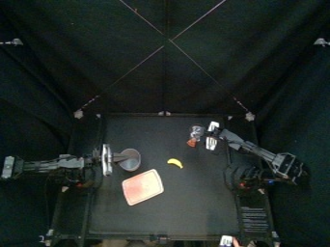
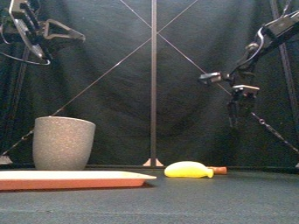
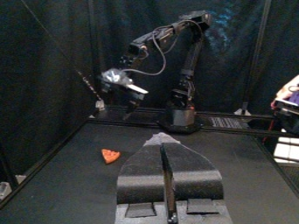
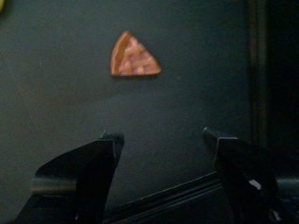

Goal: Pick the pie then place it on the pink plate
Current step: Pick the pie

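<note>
Pie slice point(image 4: 135, 55) lies below the right gripper point(image 4: 162, 136) — spread, likely to straddle it — while the left gripper point(image 3: 165, 144), pressed together, rests clear of the pink plate point(image 1: 142, 187).

The tall grey cup point(image 2: 65, 143) looks matt and speckled, like stone. The flat pink tray point(image 2: 70, 179) seems smooth plastic. The triangular orange pie slice point(image 4: 135, 56) shows a ridged lattice top.

Tall grey speckled cup point(image 1: 129, 156) is standing on the black counter point(image 1: 206, 198), left side. Flat pink tray point(image 1: 142, 187) is lying just before it. Yellow banana toy point(image 1: 177, 163) is lying right of the cup, and the small triangular pie slice point(image 1: 191, 142) is lying behind the banana toy.
</note>
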Motion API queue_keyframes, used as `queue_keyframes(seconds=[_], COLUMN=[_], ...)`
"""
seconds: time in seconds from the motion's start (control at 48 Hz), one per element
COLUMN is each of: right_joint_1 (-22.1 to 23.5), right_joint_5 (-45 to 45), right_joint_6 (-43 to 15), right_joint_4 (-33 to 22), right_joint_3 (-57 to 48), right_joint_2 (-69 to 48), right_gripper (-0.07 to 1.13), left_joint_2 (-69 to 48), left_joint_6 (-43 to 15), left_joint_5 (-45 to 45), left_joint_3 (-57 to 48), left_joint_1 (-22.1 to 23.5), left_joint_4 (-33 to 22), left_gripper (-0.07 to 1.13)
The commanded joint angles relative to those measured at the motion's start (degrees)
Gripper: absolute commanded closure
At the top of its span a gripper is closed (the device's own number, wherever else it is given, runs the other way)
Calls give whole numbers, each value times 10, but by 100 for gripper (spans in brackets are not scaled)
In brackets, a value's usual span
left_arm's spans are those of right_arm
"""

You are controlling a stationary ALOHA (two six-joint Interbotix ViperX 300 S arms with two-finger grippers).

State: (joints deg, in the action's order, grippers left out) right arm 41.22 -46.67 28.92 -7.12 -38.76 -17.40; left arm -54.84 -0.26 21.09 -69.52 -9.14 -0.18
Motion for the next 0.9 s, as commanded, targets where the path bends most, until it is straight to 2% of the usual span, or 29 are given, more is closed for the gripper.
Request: queue_keyframes(seconds=[0.021,0.146,0.229,0.354,0.646,0.896], right_joint_1=[6,11,8,4,6,6], right_joint_5=[-28,-33,-15,9,-25,-18], right_joint_6=[78,160,212,260,313,333], right_joint_4=[47,69,59,45,45,45], right_joint_3=[33,70,95,124,182,144], right_joint_2=[46,95,127,173,273,272], right_gripper=[3,3,3,3,3,3], left_joint_2=[3,3,3,3,3,3], left_joint_6=[-1,-1,-1,-1,1,-1], left_joint_5=[6,7,8,11,13,13], left_joint_3=[7,6,4,-1,-3,-4], left_joint_1=[-11,-18,-24,-36,-59,-75], left_joint_4=[0,0,0,0,0,0], left_gripper=[107,107,107,107,107,107])
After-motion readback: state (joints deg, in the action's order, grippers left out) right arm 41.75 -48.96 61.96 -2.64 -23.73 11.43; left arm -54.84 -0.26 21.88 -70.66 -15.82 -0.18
